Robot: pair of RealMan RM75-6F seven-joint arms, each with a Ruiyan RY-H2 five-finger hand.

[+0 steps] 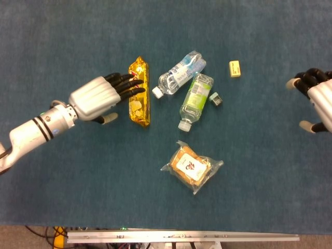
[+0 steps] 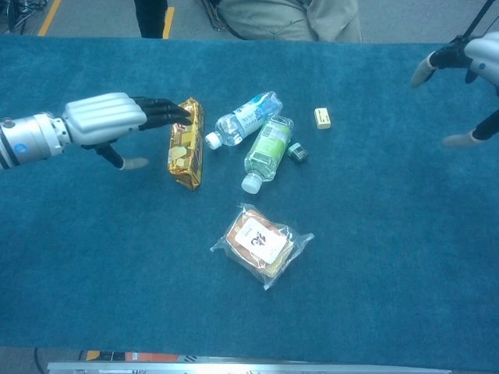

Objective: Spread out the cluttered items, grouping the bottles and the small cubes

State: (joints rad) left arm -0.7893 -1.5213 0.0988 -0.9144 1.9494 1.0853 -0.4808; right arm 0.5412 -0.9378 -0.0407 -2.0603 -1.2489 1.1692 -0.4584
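Note:
Two bottles lie side by side mid-table: a blue-labelled bottle [image 1: 179,72] [image 2: 246,118] and a green-labelled bottle [image 1: 195,99] [image 2: 267,150]. A dark small cube [image 1: 216,99] [image 2: 297,152] touches the green bottle's right side. A yellow cube [image 1: 235,68] [image 2: 322,118] lies apart to the right. My left hand [image 1: 101,97] [image 2: 109,121] is open, fingers stretched over the top of a golden snack bar [image 1: 138,93] [image 2: 185,143]. My right hand [image 1: 317,98] [image 2: 468,70] hovers open at the right edge, holding nothing.
A clear-wrapped bread packet [image 1: 191,166] [image 2: 260,243] lies near the front centre. The blue cloth table [image 1: 78,171] spreads wide around the items. A person's legs [image 2: 288,17] show beyond the far edge.

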